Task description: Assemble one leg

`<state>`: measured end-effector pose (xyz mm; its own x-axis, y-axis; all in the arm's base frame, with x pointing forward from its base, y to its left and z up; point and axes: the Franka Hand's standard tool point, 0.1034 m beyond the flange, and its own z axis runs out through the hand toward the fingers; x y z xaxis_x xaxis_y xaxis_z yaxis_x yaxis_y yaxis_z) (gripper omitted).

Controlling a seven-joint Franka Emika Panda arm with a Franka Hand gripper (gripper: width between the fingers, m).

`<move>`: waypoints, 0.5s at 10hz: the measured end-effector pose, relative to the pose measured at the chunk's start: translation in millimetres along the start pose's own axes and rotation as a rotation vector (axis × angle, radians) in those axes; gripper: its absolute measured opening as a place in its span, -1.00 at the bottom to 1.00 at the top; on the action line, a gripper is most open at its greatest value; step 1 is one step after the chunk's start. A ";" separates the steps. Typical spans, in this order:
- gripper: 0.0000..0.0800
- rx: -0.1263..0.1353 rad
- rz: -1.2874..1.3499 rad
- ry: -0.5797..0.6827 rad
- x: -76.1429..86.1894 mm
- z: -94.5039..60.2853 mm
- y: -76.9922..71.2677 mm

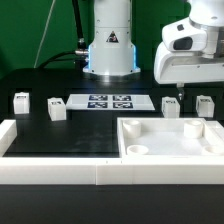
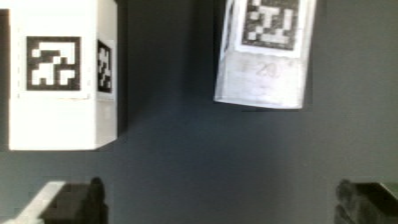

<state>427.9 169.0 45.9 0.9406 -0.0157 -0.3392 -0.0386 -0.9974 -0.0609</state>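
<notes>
Legs, four small stubby white plastic blocks with black-and-white square tags, stand in a row on the black tabletop [image 1: 90, 132]. Nearest runs a low white plastic border wall [image 1: 60, 168]. Behind it, at the exterior view's right, sits a large white square tray-like piece [image 1: 200, 141]. Farther back come the outer left leg [image 1: 21, 100] and inner left leg [image 1: 57, 110], the flat white marker board [image 1: 108, 102], then the inner right leg [image 1: 170, 105] and outer right leg [image 1: 205, 105]. The gripper [image 1: 178, 93] hangs over the right pair, its dark fingers [image 2: 71, 205] spread apart around bare tabletop. Farthest stands the arm's white base [image 1: 110, 45].
</notes>
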 end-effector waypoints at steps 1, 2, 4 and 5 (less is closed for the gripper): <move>0.62 -0.012 -0.005 -0.100 -7.1 1.8 -1.3; 0.62 -0.017 -0.003 -0.189 -9.3 1.4 -5.1; 0.62 -0.015 -0.001 -0.325 -13.3 5.5 -7.2; 0.62 -0.023 -0.001 -0.415 -16.2 9.1 -6.6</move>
<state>409.8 176.5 43.3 0.7247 0.0106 -0.6890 -0.0256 -0.9988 -0.0423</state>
